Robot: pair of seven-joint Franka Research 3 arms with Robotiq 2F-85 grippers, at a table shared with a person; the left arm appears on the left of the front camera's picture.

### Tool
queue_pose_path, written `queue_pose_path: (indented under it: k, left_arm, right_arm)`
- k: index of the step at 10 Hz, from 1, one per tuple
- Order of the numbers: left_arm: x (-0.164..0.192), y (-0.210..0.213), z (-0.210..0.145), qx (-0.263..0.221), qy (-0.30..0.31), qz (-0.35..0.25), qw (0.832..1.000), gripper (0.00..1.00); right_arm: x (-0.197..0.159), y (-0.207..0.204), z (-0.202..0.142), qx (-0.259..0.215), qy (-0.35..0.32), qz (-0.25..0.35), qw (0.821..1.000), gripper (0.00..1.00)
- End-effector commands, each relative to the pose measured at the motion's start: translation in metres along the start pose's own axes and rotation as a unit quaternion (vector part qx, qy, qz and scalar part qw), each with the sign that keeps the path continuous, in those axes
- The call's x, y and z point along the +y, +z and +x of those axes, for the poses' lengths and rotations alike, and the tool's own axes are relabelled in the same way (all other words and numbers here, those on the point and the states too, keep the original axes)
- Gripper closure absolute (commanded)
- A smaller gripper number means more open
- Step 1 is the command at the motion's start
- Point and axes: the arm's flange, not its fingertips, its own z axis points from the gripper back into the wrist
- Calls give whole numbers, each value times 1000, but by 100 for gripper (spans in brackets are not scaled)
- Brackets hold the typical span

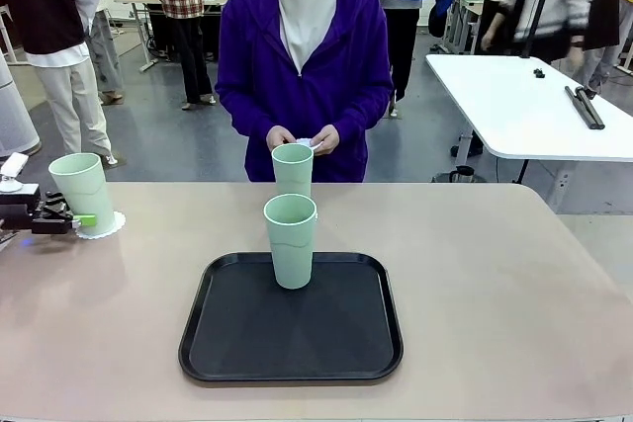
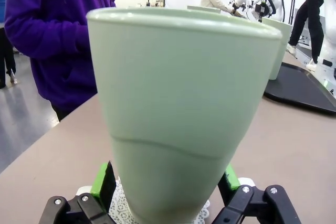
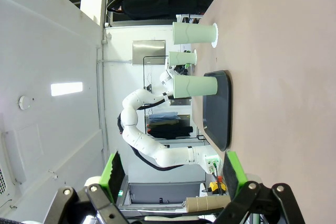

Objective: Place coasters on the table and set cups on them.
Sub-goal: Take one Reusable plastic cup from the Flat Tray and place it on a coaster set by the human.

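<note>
Left fingers (image 2: 102, 179) sitting released around the cup (image 1: 81, 190) on its coaster (image 1: 114, 224), left end of the surface (image 1: 495, 274).
Right fingers (image 3: 114, 169) hanging open, empty; left should be backing out straight, not clipping the cup.

Bright even indoor light, faint soft shadows, sharp focus, wide-angle bending in wrist views
</note>
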Motion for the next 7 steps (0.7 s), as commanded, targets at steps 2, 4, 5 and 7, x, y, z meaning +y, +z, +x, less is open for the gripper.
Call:
queue_pose_path:
  k: [2,4,5,7]
  left_arm:
    - [-8,2,6,48,15,-9,999,0]
    - [-11,7,12,78,13,0,997,0]
    - [-13,12,19,84,10,6,996,0]
    - [-19,29,35,117,7,18,993,0]
  right_arm:
    - [1,0,0,1,0,2,1000,0]
    - [1,0,0,1,0,2,1000,0]
    - [1,0,0,1,0,2,1000,0]
    - [1,0,0,1,0,2,1000,0]
